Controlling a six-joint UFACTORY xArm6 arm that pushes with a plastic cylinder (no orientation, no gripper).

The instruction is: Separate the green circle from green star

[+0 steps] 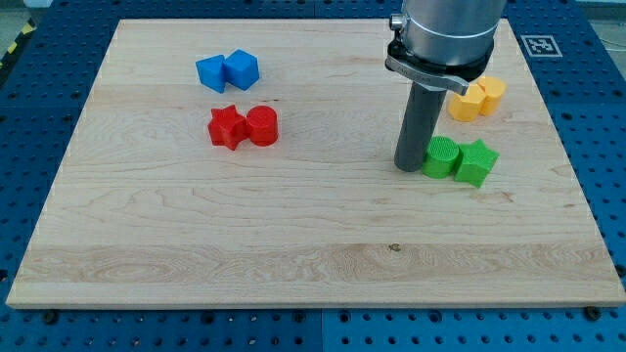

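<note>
Pale wood board (196, 235) with fine horizontal grain, sitting on a deep blue perforated table (606, 196). Upper left of the frame: two bright blue blocks (227, 71). Just below them, a red pair — red star (227, 127) and red circle (262, 126). At right, vivid green circle (441, 156) and green star (476, 162). Above those, two yellow-orange blocks (478, 99). The rod is dark grey — my tip (408, 166) — under a silver collar (442, 39).

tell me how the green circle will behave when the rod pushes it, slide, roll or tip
The green circle stands flat on its end on the wooden board, so it will probably slide, not roll. It looks squat, so tipping seems unlikely. My tip sits at its left and the green star touches its right, so both may move together.
</note>
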